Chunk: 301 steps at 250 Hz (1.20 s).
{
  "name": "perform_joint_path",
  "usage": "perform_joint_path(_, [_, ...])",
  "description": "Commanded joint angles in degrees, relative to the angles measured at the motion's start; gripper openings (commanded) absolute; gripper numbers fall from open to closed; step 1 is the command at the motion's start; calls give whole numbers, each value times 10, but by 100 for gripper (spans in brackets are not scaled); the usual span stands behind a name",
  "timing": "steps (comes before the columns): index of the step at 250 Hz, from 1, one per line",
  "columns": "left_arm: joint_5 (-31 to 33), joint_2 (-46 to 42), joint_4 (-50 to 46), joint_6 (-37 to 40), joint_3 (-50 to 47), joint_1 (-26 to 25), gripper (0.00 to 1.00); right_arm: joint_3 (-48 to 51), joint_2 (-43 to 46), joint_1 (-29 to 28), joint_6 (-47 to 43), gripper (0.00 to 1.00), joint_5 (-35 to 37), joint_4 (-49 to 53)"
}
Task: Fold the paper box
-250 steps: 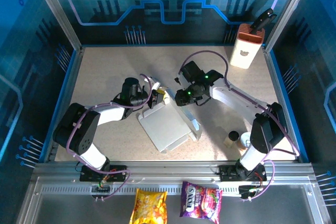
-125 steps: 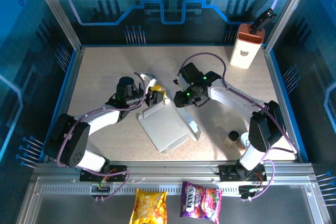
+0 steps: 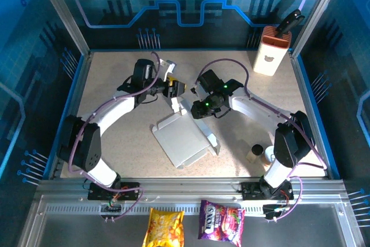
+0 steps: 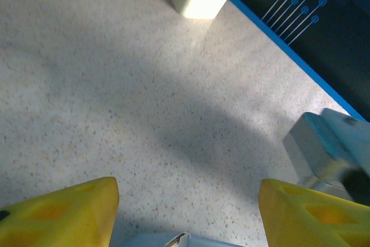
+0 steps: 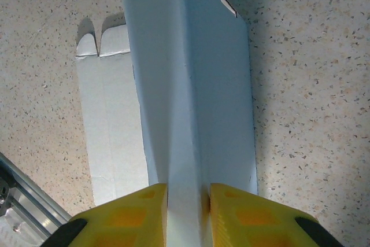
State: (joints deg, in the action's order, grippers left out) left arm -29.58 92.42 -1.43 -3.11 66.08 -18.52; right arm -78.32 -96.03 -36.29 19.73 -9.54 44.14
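Paper box (image 3: 182, 140) lies mid table (image 3: 110, 67). Right gripper (image 5: 188, 192) pinches raised fold of box tight, likely to press crease and keep box from sliding. Left gripper (image 4: 188, 212) wide open, empty, above bare table past box.

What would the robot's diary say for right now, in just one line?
left gripper: open, holding nothing | right gripper: shut on paper box, pinching a raised fold | box: on table, partly folded

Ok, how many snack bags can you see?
2. A yellow bag and a purple bag, side by side on the near metal shelf; others may lie off-frame.
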Motion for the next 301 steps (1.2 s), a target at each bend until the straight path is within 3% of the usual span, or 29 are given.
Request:
perform_joint_path(1, [-31,30,-133,-2,40,3,66,15,-13,8,10,26,4,0])
perform_joint_path(66, [-51,58,-199,1,70,2,66,18,-16,17,13,26,3,-3])
perform_joint_path(139, [-83,77,-215,-11,85,-1,53,25,-11,30,15,25,-4,-6])
perform_joint_path(198, [-83,83,-217,-15,84,-7,50,29,-9,33,13,24,-4,-9])
perform_joint_path(301, [-46,104,-207,-21,115,-8,61,43,-5,44,14,24,11,-14])
